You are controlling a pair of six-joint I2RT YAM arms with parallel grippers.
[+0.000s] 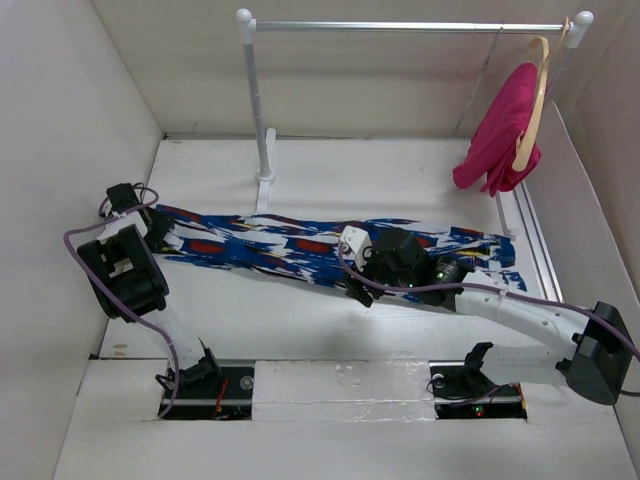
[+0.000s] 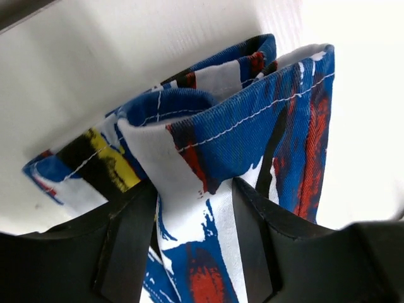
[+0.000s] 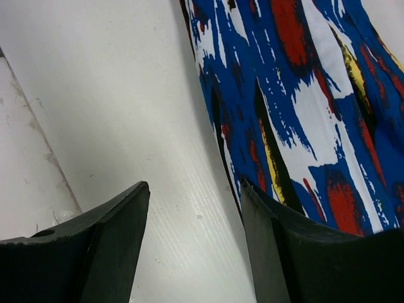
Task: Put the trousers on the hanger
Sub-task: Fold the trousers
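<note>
One trousers [image 1: 300, 245], one pink garment [image 1: 500, 130], one rail [image 1: 400, 26]

Blue brushstroke-print trousers [image 1: 260, 245] lie stretched flat, left end folded.

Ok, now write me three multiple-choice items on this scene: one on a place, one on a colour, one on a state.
1. Where do the trousers lie?
A. Hanging up off the table
B. Stretched out along the table
C. Bundled in a heap at the near edge

2. What colour is the garment hanging from the rail?
A. Green
B. Grey
C. Magenta-pink

3. What is the left hand doing?
A. Part open around one end of the trousers
B. Open above bare table
C. Shut on the garment

Answers:
1 B: the top view shows them lying lengthwise across the table.
2 C: it hangs bright pink at one end of the rail.
3 A: the left wrist view shows printed fabric between its part-open fingers.
</note>
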